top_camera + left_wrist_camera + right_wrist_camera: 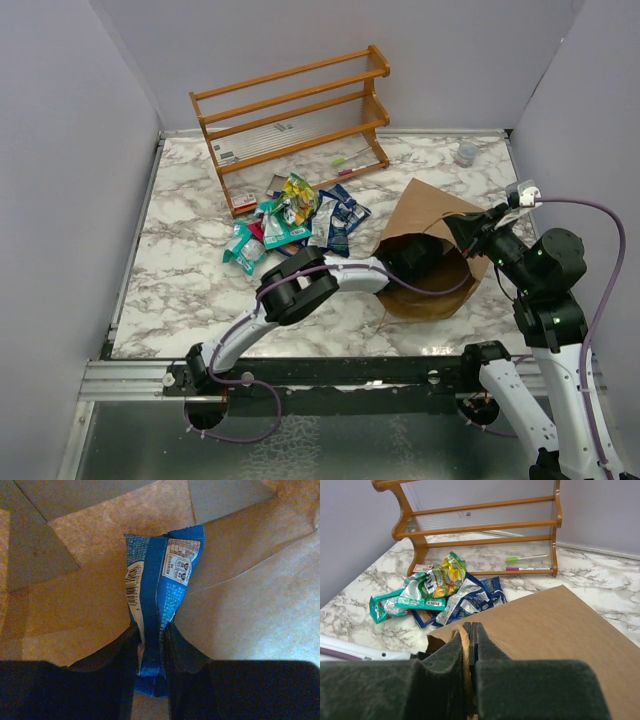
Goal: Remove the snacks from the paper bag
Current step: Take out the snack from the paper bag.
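Observation:
The brown paper bag (425, 215) lies on its side at the right of the table, mouth toward the arms. My left gripper (408, 258) reaches into the mouth and is shut on the near end of a blue-and-white snack packet (161, 585) resting on the bag's inner wall (250, 605). My right gripper (470, 232) holds the bag's upper rim, shut on its twisted paper handle (465, 652); the bag's outer side (555, 630) fills the lower right of that view. A pile of snack packets (290, 222), blue, teal and yellow-green, lies on the marble left of the bag and shows in the right wrist view (437, 592).
A wooden two-shelf rack (295, 125) stands at the back, with two pens (527, 558) on its lowest shelf. A small grey cup-like thing (466, 153) sits at the back right. Purple walls close in three sides.

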Motion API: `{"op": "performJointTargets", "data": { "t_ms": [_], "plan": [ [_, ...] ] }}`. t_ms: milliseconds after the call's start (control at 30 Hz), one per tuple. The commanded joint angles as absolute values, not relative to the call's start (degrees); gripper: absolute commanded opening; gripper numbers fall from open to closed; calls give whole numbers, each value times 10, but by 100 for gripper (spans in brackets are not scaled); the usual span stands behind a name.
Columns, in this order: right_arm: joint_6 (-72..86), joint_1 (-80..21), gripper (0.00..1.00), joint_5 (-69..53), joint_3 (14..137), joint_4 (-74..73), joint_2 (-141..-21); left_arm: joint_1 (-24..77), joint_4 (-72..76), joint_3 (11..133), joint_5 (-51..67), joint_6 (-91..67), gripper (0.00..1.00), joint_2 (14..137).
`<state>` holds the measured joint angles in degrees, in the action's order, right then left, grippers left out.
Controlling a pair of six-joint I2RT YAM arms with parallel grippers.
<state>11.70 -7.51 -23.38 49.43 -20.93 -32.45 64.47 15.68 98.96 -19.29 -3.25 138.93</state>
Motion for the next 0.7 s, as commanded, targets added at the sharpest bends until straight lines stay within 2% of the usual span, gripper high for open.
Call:
{"op": "performJointTargets", "data": {
  "t_ms": [0, 400, 667],
  "plan": [
    [114, -76, 2, -228, 509, -195, -323, 645, 138, 941, -170, -42, 26, 1324],
    [117, -76, 2, -224, 506, -193, -325, 667, 150, 811, -110, -49, 26, 1195],
    [116, -76, 2, -219, 513, -200, -327, 696, 139, 735, -116, -35, 25, 1119]
  ]
}}
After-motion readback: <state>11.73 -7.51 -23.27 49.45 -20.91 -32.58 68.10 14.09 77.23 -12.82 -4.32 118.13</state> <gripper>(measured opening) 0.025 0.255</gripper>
